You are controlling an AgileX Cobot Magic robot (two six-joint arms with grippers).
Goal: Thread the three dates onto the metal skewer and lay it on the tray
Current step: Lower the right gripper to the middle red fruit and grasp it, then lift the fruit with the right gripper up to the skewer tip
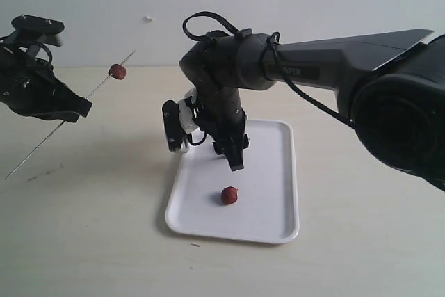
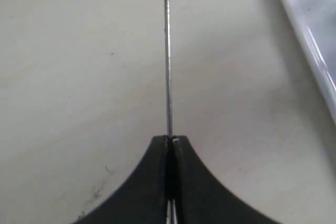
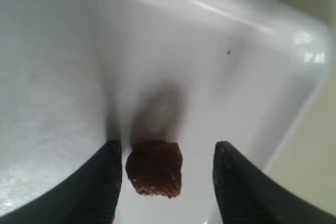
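My left gripper (image 1: pixel 73 110) is shut on the thin metal skewer (image 1: pixel 76 105), holding it slanted above the table at the left; the rod (image 2: pixel 168 56) runs straight out from the closed fingertips (image 2: pixel 170 140). One dark red date (image 1: pixel 118 71) is threaded near its upper end. A second date (image 1: pixel 229 195) lies on the white tray (image 1: pixel 271 172). My right gripper (image 1: pixel 236 165) hangs over the tray just behind that date, open, and in the right wrist view another date (image 3: pixel 154 167) sits between the spread fingers (image 3: pixel 167 150), close to one of them. That is the third date.
The right arm's black body (image 1: pixel 229 74) and cable reach across the middle above the tray's far end. The tray's rim (image 2: pixel 315 40) lies off to one side of the skewer. Bare beige tabletop (image 1: pixel 90 213) surrounds the tray.
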